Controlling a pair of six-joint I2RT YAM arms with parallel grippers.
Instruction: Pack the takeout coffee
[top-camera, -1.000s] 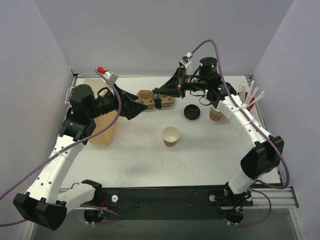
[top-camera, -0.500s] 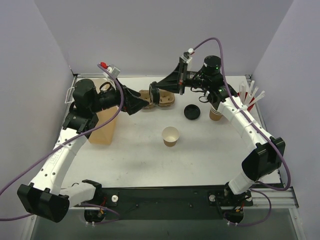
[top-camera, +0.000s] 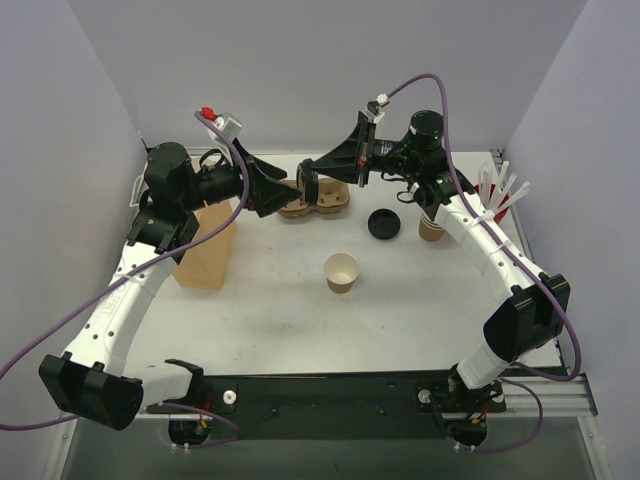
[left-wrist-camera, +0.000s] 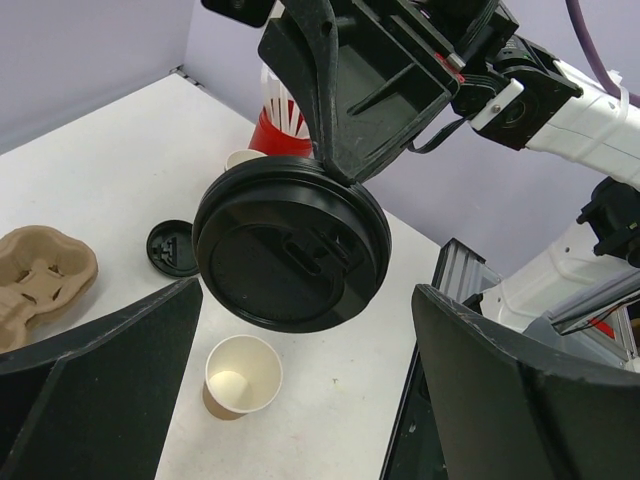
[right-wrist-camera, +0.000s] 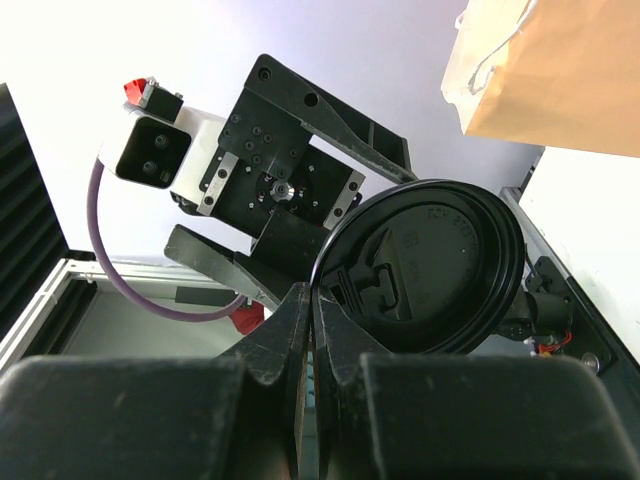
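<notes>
The black lid (left-wrist-camera: 290, 245) hangs on edge above the table (top-camera: 280, 320), rim pinched in the closed right gripper (right-wrist-camera: 313, 300); its paper cup (top-camera: 341, 272) stands unlidded, well apart. The left gripper (left-wrist-camera: 305, 300) gapes either side of the lid. Advise: left closes squarely across the rim before right lets go.

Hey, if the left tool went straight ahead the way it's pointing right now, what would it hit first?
Most likely the black lid, pinched at its rim by the right tool. It sits directly ahead of the open left tool, though the depth between them is unclear.
</notes>
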